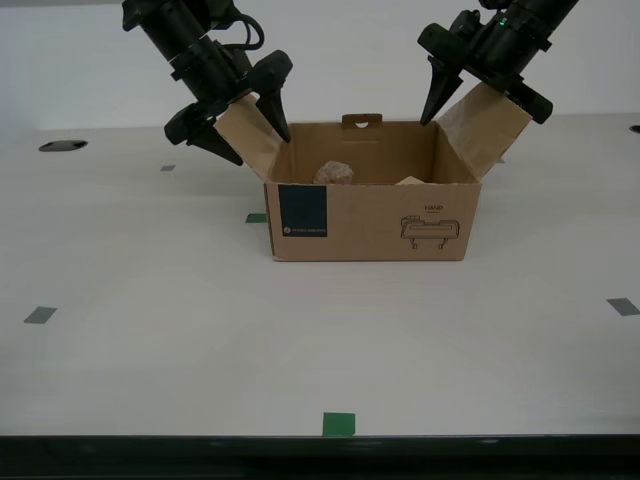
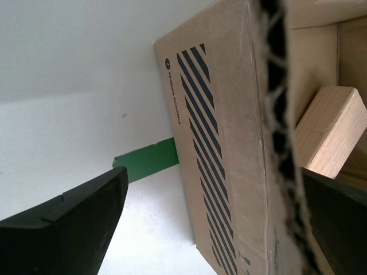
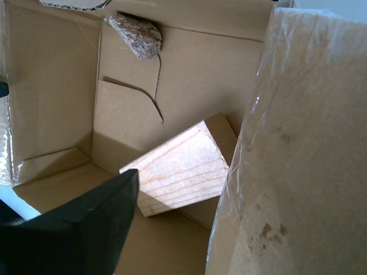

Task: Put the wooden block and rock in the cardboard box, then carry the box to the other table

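Observation:
The cardboard box (image 1: 370, 215) stands open on the white-cloth table (image 1: 150, 330). Inside, the rock (image 1: 335, 172) lies toward the exterior view's left and the wooden block (image 1: 411, 181) toward its right. My second gripper (image 1: 260, 150) is open, with its fingers on either side of the box's raised flap (image 1: 240, 125) at the exterior view's left. My first gripper (image 1: 483, 118) is open astride the opposite flap (image 1: 490, 125). The first wrist view shows one finger (image 3: 86, 223), the block (image 3: 180, 169) close by and the rock (image 3: 136, 34) farther in. The other finger is hidden behind the flap.
Green tape marks dot the cloth: one (image 1: 257, 217) beside the box at the exterior view's left, one (image 1: 338, 424) near the front edge, others (image 1: 40, 315) (image 1: 622, 306) toward the sides. A dark oval opening (image 1: 62, 146) lies at the back left.

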Available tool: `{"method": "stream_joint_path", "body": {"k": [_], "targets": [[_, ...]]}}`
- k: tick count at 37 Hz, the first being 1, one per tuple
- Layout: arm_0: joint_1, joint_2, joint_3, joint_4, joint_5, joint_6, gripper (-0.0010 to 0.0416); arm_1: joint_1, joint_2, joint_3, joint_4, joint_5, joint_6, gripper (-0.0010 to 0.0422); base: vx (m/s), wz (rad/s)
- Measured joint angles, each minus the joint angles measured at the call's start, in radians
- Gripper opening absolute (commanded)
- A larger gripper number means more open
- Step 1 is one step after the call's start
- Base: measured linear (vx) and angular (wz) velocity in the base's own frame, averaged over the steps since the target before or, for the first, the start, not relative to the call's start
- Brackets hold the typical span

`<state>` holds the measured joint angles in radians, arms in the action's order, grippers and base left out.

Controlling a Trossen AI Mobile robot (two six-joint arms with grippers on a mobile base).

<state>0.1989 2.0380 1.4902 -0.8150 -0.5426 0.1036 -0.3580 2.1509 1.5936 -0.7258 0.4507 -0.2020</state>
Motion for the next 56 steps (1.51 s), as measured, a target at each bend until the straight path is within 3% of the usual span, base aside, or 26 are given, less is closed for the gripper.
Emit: {"method": "stream_joint_path", "body": {"k": [5, 9, 23, 29, 36, 46, 56], "targets": [[0.001, 0.000, 0.000, -0.002, 0.000, 0.016, 0.0260, 0.000, 0.000, 0.000, -0.001, 0.000, -0.001, 0.0373, 0.000, 0.000], [0.002, 0.000, 0.000, -0.006, 0.000, 0.022, 0.0227, 0.000, 0.000, 0.000, -0.001, 0.000, -0.001, 0.0330, 0.000, 0.000], [0.003, 0.000, 0.000, -0.008, 0.001, 0.026, 0.0118, -0.001, -0.003, 0.003, 0.006, 0.021, -0.005, 0.0085, 0.000, 0.000], [0.003, 0.000, 0.000, -0.007, 0.002, 0.026, 0.0072, -0.002, -0.004, 0.004, 0.009, 0.035, -0.063, -0.0001, 0.000, 0.000], [0.003, 0.000, 0.000, -0.007, 0.009, 0.026, -0.0004, -0.002, -0.004, 0.002, 0.011, 0.041, -0.097, -0.0004, 0.000, 0.000], [0.005, 0.000, 0.000, -0.006, 0.010, 0.017, -0.0002, -0.002, -0.012, 0.002, 0.010, 0.039, -0.107, -0.0002, 0.000, 0.000], [0.009, -0.005, 0.002, -0.026, 0.001, 0.017, -0.0002, -0.002, -0.054, -0.002, -0.016, 0.004, -0.106, -0.0002, 0.000, 0.000]]}}
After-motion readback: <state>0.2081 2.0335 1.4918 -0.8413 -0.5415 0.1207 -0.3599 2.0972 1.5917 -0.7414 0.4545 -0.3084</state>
